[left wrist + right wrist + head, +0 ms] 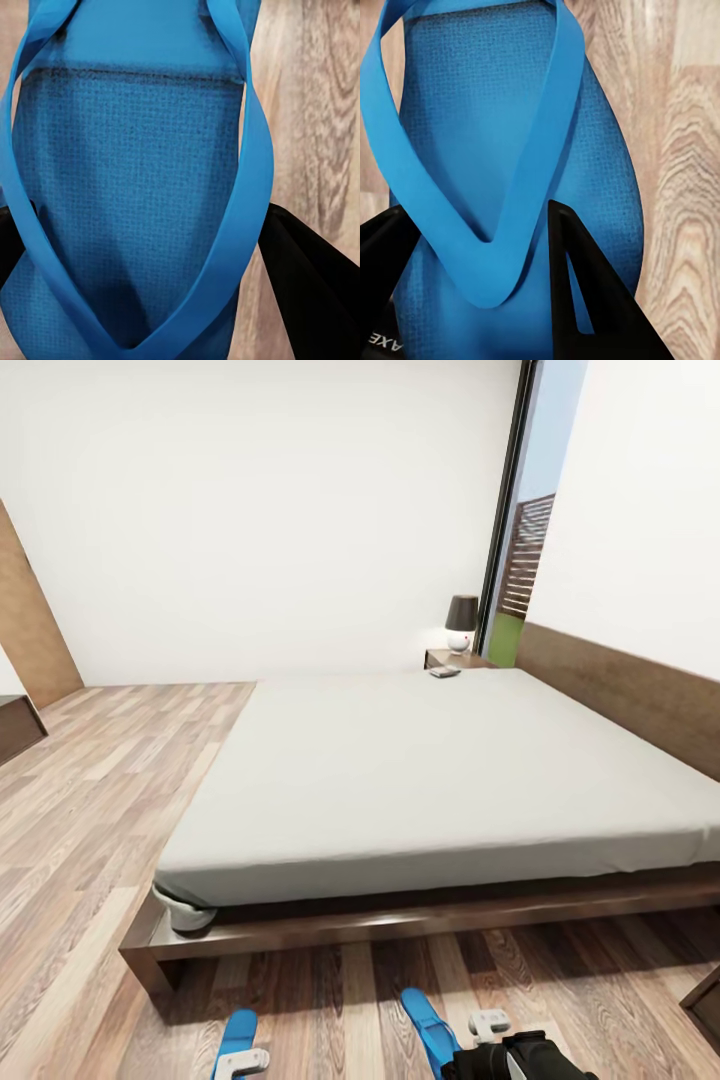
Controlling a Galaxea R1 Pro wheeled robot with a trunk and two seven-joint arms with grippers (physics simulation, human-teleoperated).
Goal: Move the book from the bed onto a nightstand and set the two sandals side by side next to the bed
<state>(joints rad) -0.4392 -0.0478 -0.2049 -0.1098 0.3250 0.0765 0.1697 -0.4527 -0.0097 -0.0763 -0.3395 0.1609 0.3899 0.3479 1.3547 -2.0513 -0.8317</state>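
Head view: bed (pixel 430 770) ahead of both grippers, mattress bare except the book (pixel 445 672) flat at its far corner, well beyond either gripper. Nightstand (pixel 447 657) just behind the book, lamp (pixel 461 622) on top. Both arms low at the frame bottom. Left gripper (pixel 240 1062) sits on the left sandal (pixel 236 1032); right gripper (pixel 488 1025) is over the right sandal (pixel 429 1028). Both sandals on the wood floor (pixel 120 800) near the bed frame, long axes pointing roughly toward the bed, apart from each other.

Left wrist view: left sandal (pixel 127 195) between the dark fingers (pixel 307 285), gripper spread either side of the sole; contact cannot be told. Strap V points toward the gripper.

Right wrist view: right sandal (pixel 502 150) with fingers (pixel 592 300) straddling the strap; clamped or not, cannot tell.
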